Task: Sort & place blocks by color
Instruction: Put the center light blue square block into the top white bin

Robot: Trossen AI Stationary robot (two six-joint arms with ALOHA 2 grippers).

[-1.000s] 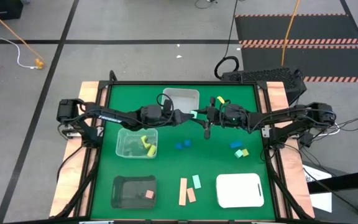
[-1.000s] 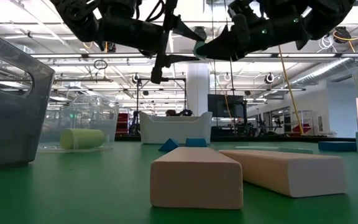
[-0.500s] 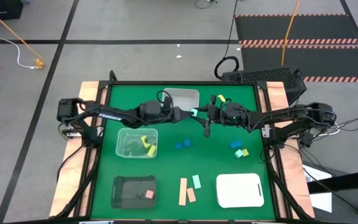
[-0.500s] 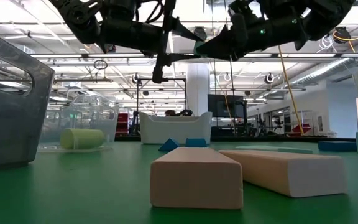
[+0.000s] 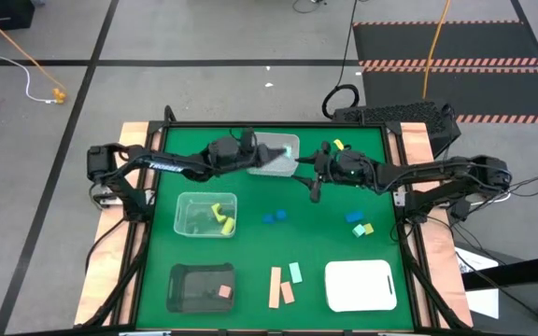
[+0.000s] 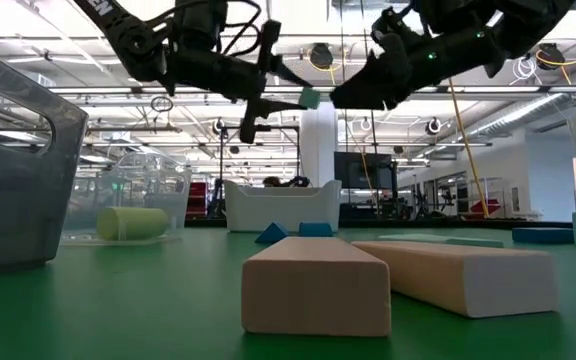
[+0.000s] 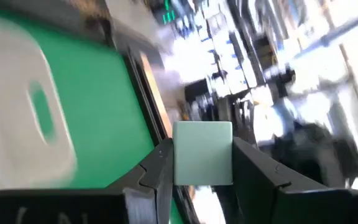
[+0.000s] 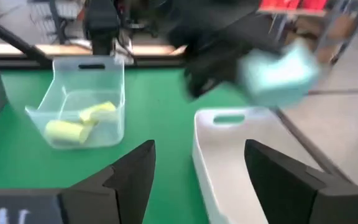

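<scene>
Left hand [image 7: 201,174] clamped on mint green block [image 7: 202,153], held above white tray [image 5: 274,155] at upper centre of high view. Right hand [image 8: 197,168] spread, empty, just beside. Risk: thin pinch slipping, block bouncing off tray rim onto green surface [image 5: 325,238].

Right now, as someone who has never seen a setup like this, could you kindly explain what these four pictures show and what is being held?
These are two robot arms at a green table. One picture looks straight down, one looks level across the tabletop, and two come from cameras on the wrists. The left gripper is shut on a mint green block above the white bin at the far edge. The right gripper is open and empty, close beside it. Also on the table: a clear bin with yellow blocks, a dark tray with one tan-pink block, a white tray, and loose blue blocks, tan-pink bars and another mint block.
</scene>
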